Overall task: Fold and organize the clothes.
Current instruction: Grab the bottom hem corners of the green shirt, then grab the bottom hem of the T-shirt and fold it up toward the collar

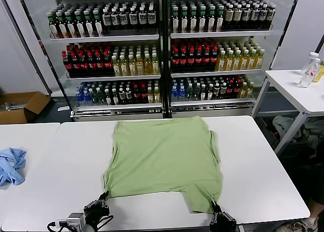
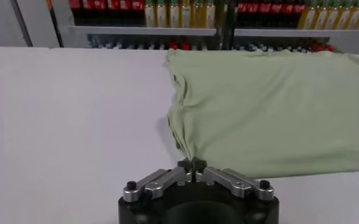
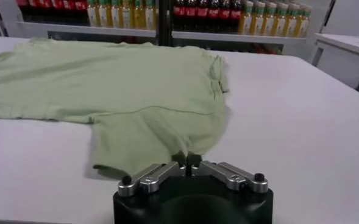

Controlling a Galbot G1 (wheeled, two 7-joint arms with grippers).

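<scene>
The light green shirt [image 1: 164,158] lies spread flat on the white table [image 1: 263,176], plain side up; no buttons or mark show. My left gripper [image 1: 104,196] is shut on the shirt's near left corner [image 2: 188,155] at the table's front edge. My right gripper [image 1: 215,207] is shut on the shirt's near right part, a flap that sticks out toward me [image 3: 161,140]. Both pinched corners are pulled into small bunched folds.
A crumpled blue cloth [image 1: 11,163] lies at the far left of the table. A drinks cooler with bottles [image 1: 162,49] stands behind. A side table with bottles [image 1: 304,85] is at the right. A cardboard box [image 1: 20,106] sits on the floor at left.
</scene>
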